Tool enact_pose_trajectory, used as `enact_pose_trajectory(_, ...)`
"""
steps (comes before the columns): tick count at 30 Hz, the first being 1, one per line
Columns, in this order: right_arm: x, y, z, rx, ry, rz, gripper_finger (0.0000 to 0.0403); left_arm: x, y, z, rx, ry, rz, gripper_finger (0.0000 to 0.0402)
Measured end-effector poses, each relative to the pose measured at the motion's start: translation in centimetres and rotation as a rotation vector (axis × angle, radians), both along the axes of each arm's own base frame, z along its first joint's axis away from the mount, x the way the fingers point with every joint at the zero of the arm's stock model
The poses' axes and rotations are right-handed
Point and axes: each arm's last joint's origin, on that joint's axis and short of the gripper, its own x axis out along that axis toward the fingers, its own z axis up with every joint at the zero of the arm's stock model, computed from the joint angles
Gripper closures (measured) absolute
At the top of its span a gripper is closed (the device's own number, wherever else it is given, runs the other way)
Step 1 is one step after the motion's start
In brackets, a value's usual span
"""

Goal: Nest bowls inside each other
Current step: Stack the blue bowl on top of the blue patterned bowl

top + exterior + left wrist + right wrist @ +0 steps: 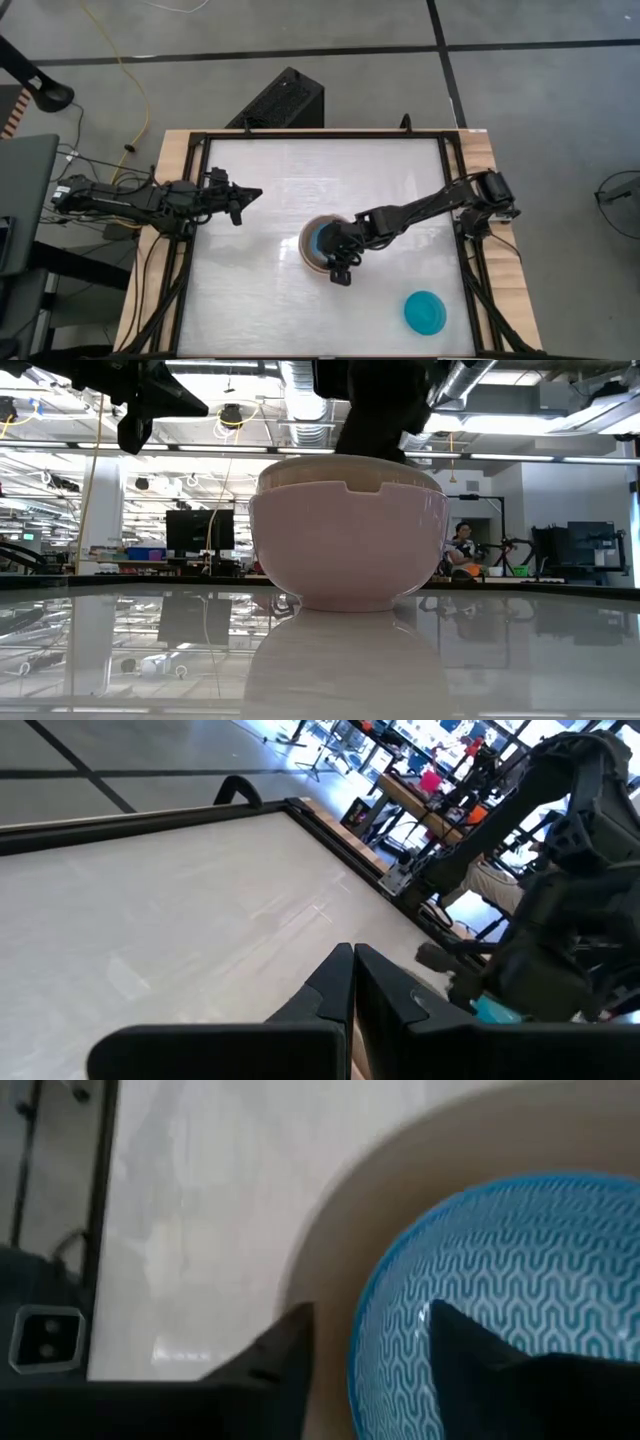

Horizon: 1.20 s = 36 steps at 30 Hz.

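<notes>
In the middle of the table stands a stack of bowls (320,245): a pink translucent bowl (345,550) outside, a beige-grey one (330,1230) in it, and a light blue patterned bowl (500,1280) innermost. My right gripper (365,1350) hangs open over the stack's near side, slanting down. One finger (285,1360) stands outside the blue bowl's rim and one (470,1350) inside it, with a gap showing at the outer finger. A teal-blue bowl (425,312) rests on the table near the near right corner. My left gripper (245,195) hovers shut at the left.
A black frame (320,135) borders the white table top. There is bare table between the stack and the left arm, and between the stack and the teal-blue bowl. A black box (280,100) stands on the floor beyond the far edge. A person (462,550) sits far behind.
</notes>
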Motion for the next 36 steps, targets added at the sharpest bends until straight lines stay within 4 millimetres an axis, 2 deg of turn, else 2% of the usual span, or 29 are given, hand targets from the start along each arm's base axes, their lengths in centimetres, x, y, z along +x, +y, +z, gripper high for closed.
enact_pose_trajectory(3,-0.4,-0.1,1.0,0.007,-0.023,-0.019,0.0182,0.0,0.0,0.0,-0.002,-0.001,-0.001,0.0401)
enact_pose_trajectory(6,-1.0,-0.3,2.5,0.008,-0.067,-0.045,0.0168,0.0,0.0,0.0,-0.005,-0.002,-0.002,0.0401)
enact_pose_trajectory(13,-4.4,0.3,7.3,0.027,-0.167,-0.054,0.0201,0.0,0.0,0.0,-0.010,-0.003,-0.017,0.0401)
enact_pose_trajectory(18,-8.1,2.3,9.1,0.082,-0.102,-0.063,0.0224,0.0,0.0,0.0,-0.009,-0.003,-0.017,0.0401)
enact_pose_trajectory(22,-10.9,4.8,9.4,0.102,-0.021,-0.092,0.0230,0.0,0.0,0.0,0.001,0.001,-0.018,0.0401)
enact_pose_trajectory(28,-14.6,8.2,8.7,0.108,0.113,-0.193,0.0231,0.0,0.0,0.0,0.016,0.007,-0.019,0.0401)
enact_pose_trajectory(33,-17.0,10.0,8.3,0.120,0.151,-0.314,0.0231,0.0,0.0,0.0,0.023,0.009,-0.019,0.0401)
enact_pose_trajectory(36,-17.8,11.1,7.7,0.139,0.171,-0.347,0.0231,0.0,0.0,0.0,0.024,0.010,-0.012,0.0401)
